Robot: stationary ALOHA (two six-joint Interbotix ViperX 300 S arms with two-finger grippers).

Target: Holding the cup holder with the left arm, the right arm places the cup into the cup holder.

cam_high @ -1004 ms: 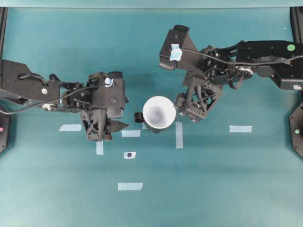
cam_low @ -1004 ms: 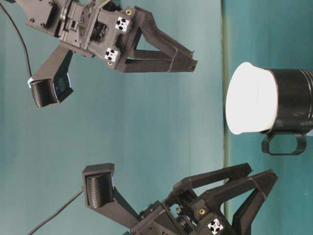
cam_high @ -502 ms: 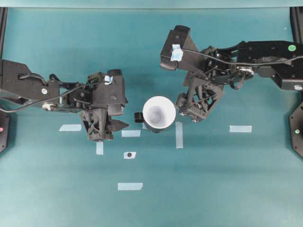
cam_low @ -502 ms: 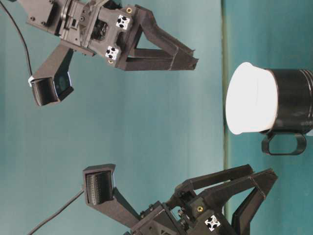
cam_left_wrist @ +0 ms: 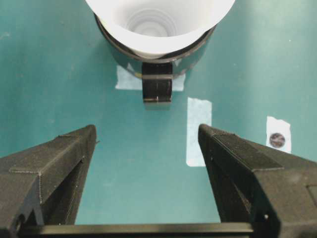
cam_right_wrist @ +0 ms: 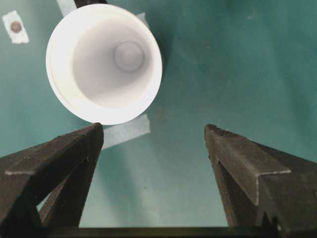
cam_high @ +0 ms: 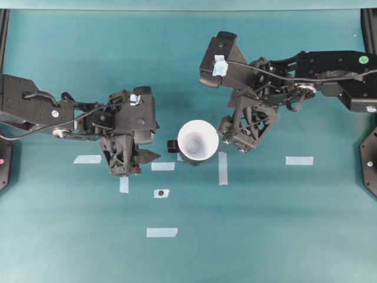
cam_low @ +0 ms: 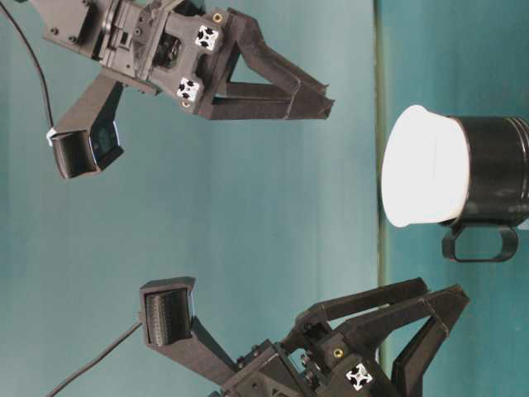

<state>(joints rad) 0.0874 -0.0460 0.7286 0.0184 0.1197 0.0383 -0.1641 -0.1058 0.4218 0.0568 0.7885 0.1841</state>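
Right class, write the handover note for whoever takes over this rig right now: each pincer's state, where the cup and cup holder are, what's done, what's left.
Left pincer: open, holding nothing, left of the cup holder, facing its handle.
Right pincer: open, holding nothing, just right of the cup.
The cup sits inside the cup holder, upright, on the table between the arms.
Done: the cup is in the holder and neither pincer touches it.
Left: nothing for placing; probably just pull both arms clear without nudging the cup.
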